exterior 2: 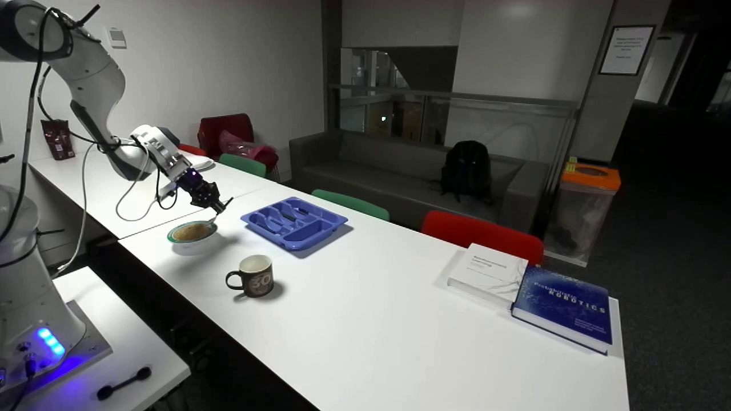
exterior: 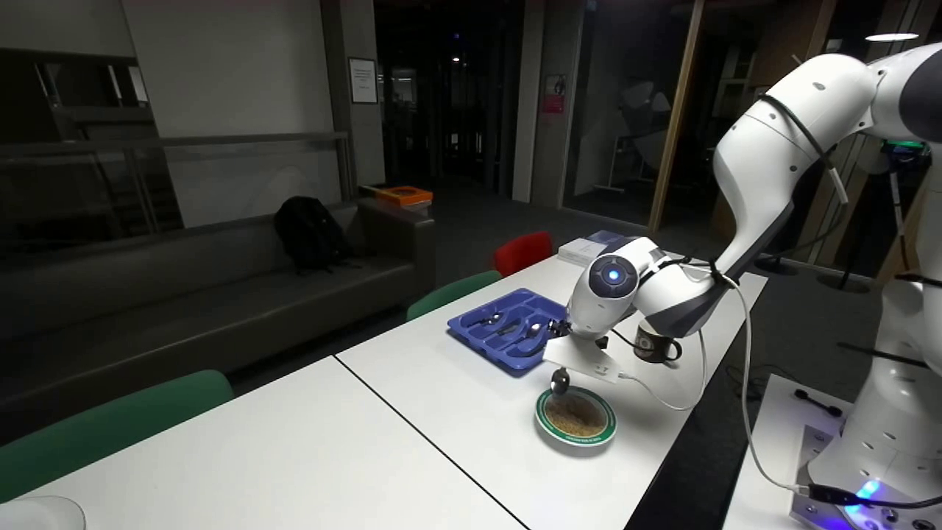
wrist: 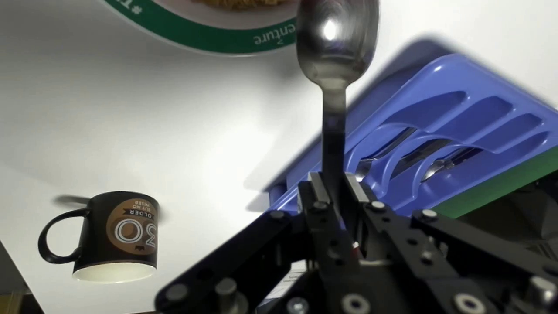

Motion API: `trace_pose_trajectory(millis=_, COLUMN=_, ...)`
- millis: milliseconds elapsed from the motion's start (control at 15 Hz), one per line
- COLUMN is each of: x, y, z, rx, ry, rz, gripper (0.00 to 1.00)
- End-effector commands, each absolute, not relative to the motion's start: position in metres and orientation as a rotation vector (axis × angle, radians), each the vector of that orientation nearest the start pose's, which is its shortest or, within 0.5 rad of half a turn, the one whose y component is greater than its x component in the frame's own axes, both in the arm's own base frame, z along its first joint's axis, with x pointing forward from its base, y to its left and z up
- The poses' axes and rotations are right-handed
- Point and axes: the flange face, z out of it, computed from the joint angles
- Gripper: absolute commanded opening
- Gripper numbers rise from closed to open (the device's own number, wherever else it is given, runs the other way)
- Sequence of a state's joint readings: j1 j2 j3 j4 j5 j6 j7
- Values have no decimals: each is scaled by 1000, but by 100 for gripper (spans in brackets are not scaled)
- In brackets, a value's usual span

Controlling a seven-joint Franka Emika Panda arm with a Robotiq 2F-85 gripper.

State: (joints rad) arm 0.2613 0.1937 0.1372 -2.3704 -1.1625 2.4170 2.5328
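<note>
Pinching a spoon (wrist: 334, 87) by its handle between closed jaws, the gripper (wrist: 337, 185) is pointing it toward twelve o'clock in the wrist view; a green-rimmed bowl (wrist: 218, 39) is sitting at eleven o'clock.

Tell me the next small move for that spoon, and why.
Probably ease the spoon slightly inward over the green-rimmed bowl. The gripper is shut on the spoon's handle, and in both exterior views its head shows at the rim side nearest the blue tray, while the brown grainy contents lie further in. Whether it touches the rim, I cannot tell.
</note>
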Motion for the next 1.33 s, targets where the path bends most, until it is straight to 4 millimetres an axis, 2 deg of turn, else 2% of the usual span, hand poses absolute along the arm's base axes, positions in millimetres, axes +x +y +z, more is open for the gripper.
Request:
trace_pose_trajectory(millis=0, x=447, y=195, z=234, rx=-2618, ry=1719, rz=-1092, gripper=3)
trace_pose_trajectory(millis=333, x=433, y=204, z=229, rx=-2633, ry=1643, rz=-1253, gripper=3)
trace_pose_trajectory(millis=400, x=436, y=206, z=239, rx=-2649, ry=1629, rz=-1278, gripper=3)
trace_pose_trajectory(millis=1267, x=414, y=225, z=244, rx=-2704, ry=1561, rz=-1412, gripper=3)
